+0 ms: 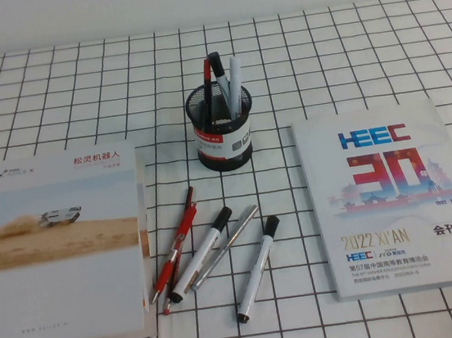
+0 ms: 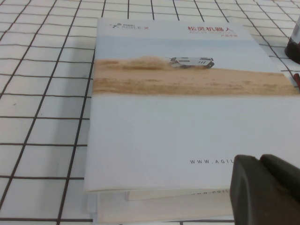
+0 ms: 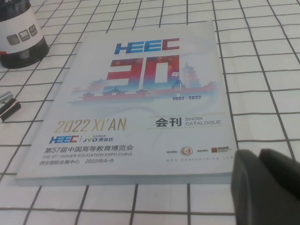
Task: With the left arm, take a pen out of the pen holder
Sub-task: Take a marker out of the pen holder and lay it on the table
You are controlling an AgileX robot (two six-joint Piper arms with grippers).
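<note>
Table cloth (image 1: 343,47): white and flat, ruled with a black grid; everything is laid on it.
Robot brochure (image 1: 58,247): large glossy rectangle, printed with a desert photo band and a red title; laid on the robot's left. More sheet edges are seen under it.
Expo catalogue (image 1: 399,197): pale glossy rectangle, printed "HEEC 30"; laid flat on the right.
Pen holder (image 1: 222,140): black wire-mesh cylinder, wrapped with a white label band. It is stood upright between the two booklets, toward the far side.
Pens in the holder (image 1: 221,75): three are seen, a black-capped marker, a pale grey marker and a red pen. They are leaned slightly, with tops stuck out above the rim.
Loose pens (image 1: 200,253): five slim sticks fanned on the cloth on the near side of the holder, between the booklets. Two are red, two are white markers with black caps, one is silver.
Left gripper (image 2: 259,161): dark, matte and blunt. The fingers are pressed flush together and nothing is held. It is placed over the near edge of the robot brochure.
Holder vs left fingers: well apart; the holder is seen past the brochure's far corner, with the whole brochure laid between.
Right gripper (image 3: 259,157): the same dark shape, fingers pressed together, nothing gripped; placed over the near corner of the expo catalogue.
</note>
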